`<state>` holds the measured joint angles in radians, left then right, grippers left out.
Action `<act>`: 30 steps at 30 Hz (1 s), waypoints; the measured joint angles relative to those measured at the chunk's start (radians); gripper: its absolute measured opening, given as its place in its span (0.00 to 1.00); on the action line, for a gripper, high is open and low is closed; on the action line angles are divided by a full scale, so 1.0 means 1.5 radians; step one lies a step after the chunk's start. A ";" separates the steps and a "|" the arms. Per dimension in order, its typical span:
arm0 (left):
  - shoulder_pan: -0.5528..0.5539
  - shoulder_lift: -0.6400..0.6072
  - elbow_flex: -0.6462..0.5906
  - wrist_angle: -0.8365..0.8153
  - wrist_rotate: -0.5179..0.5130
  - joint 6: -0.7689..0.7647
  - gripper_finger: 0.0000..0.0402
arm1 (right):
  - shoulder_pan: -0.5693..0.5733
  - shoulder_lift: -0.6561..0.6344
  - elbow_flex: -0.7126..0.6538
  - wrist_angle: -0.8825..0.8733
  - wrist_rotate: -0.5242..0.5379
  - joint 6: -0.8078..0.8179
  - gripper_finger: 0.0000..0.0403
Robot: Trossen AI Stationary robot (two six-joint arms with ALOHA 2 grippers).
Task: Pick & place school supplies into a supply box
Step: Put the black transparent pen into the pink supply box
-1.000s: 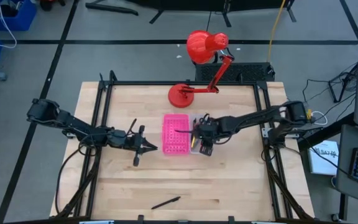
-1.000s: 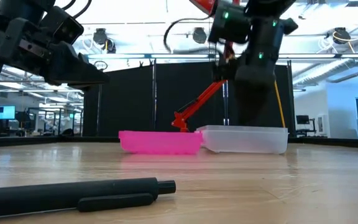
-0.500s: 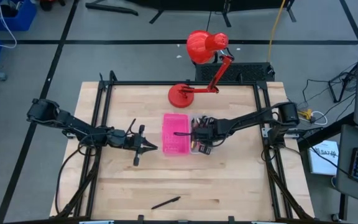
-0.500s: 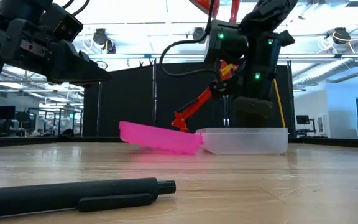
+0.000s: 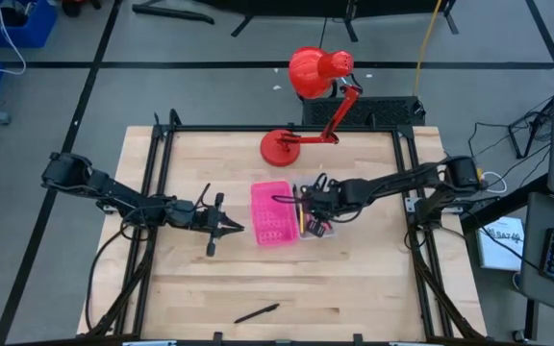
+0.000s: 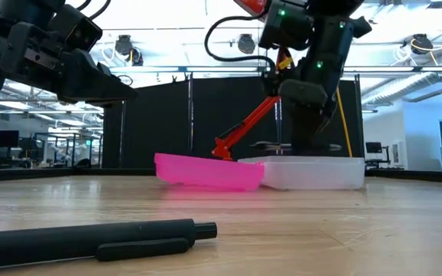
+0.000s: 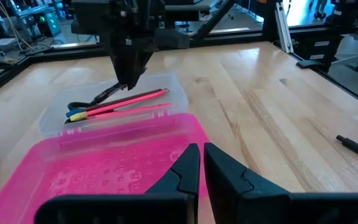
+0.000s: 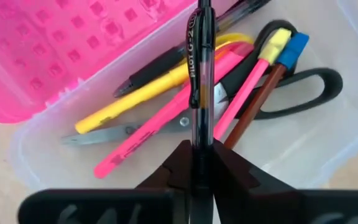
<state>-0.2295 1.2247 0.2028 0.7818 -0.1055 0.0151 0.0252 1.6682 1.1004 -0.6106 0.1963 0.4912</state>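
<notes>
The supply box lies mid-table: a clear tray (image 5: 320, 213) joined to a pink perforated half (image 5: 270, 212), whose left edge is tipped up off the table (image 6: 167, 161). In the tray lie yellow (image 8: 154, 87) and pink (image 8: 166, 127) pens, a blue-tipped pencil (image 8: 294, 46) and black-handled scissors (image 8: 309, 93). My right gripper (image 5: 312, 205) is over the tray, shut on a black-and-clear pen (image 8: 196, 74). My left gripper (image 5: 231, 228) hangs shut and empty left of the pink half. Another black pen (image 5: 256, 313) lies near the front edge. My right gripper pinches the pen (image 8: 196, 134) near its middle between its two fingers, coming from above and slanting in from the table's right. The pen sticks out ahead of the fingers toward the left, roughly level above the tray's rim (image 6: 271, 143). Its left end (image 8: 201, 12) is over the pink half.
A red desk lamp stands with its base (image 5: 282, 147) at the table's far edge, just behind the box. Bare wood lies in front of the box, between it and the black pen (image 6: 90, 238). A black frame rail (image 5: 162, 173) runs along the table's sides.
The pink half, flat on the table a second ago, has tipped, its left edge rising off the wood. The whole box has slid a little toward the table's right. My right gripper has stayed over the clear tray.
</notes>
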 joint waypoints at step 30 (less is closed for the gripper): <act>0.000 0.000 0.000 0.001 0.000 -0.015 0.08 | -0.005 -0.016 -0.160 0.250 0.026 0.419 0.07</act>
<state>-0.2298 1.2247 0.2028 0.7834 -0.1051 -0.0068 0.0177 1.6447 0.8610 -0.2353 0.2351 1.1203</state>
